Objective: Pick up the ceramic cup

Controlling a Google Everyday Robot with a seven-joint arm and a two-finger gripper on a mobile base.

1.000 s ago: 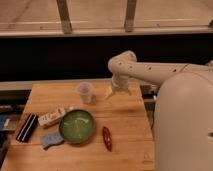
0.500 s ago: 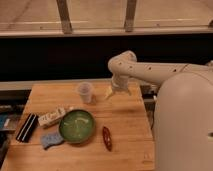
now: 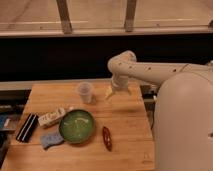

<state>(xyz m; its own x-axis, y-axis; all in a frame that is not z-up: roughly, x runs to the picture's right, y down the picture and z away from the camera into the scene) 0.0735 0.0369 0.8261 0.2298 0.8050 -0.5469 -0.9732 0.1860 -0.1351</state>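
The right of the frame is filled by the robot's white body [image 3: 185, 120], from which the arm [image 3: 150, 70] is stretched left over the wooden counter [image 3: 125, 125]. A green bowl [image 3: 76, 126] is set at the counter's lower left, and the ceramic cup [image 3: 85, 92] is seen upright at its upper middle. The claw [image 3: 116, 94] is held near the cup's right, apart from it; it is wide open.
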